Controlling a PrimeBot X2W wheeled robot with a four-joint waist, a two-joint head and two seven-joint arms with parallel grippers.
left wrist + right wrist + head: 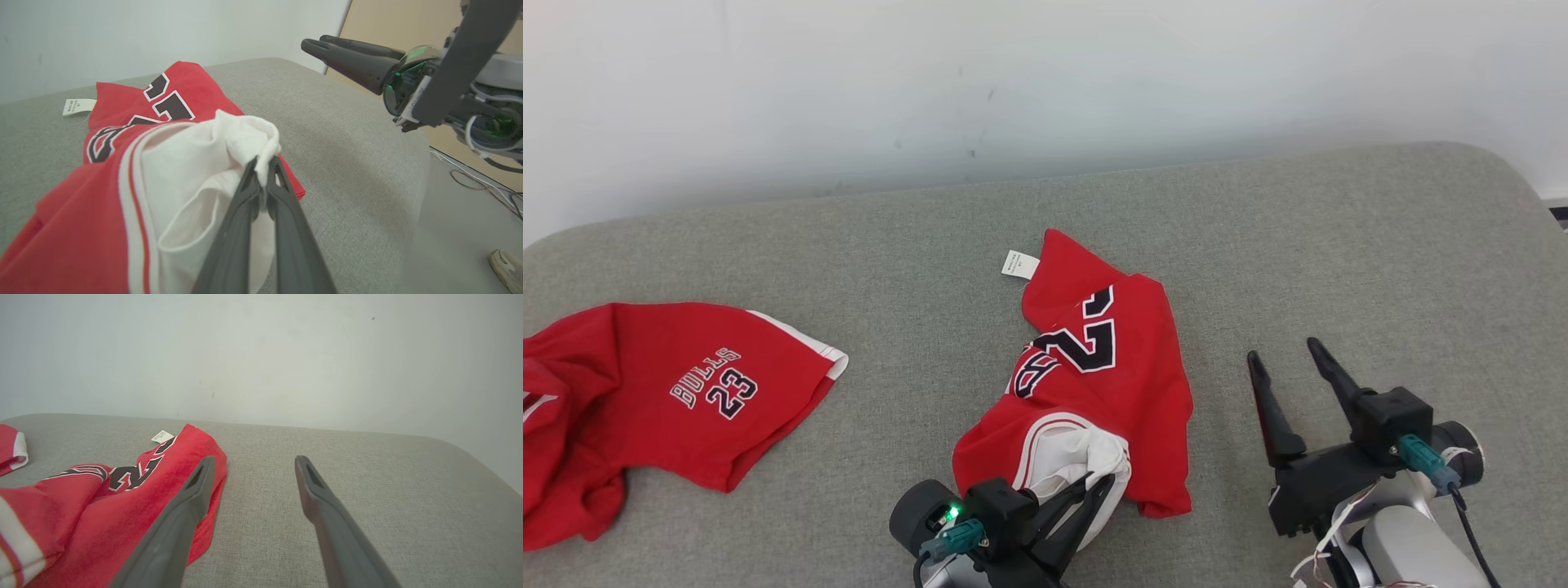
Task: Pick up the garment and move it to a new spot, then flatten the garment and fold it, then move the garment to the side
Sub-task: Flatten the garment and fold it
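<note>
A red basketball jersey (1094,367) lies crumpled near the middle of the front edge of a grey cushion (1339,245). The left gripper (264,163) has its two fingers pressed together on a small fold of the jersey's white inner layer at the near end.

Likely risk: the pinch takes only a thin bit of one layer. When lifted, the cloth could slip free. The rest could also hang bunched and land just as creased, making flattening harder.

The jersey is bright red, with large black, white-edged numbers partly hidden in folds and white and red trim around an opening. A small white label (1020,263) pokes out at its far end. It is heaped and twisted, not flat.

The right gripper (1282,349) hovers just right of the jersey, fingers spread, holding nothing. A second red garment (686,392), printed BULLS 23, lies well apart at the cushion's left edge. A jersey swung that way might drag across it. A pale wall (1013,82) stands behind.
</note>
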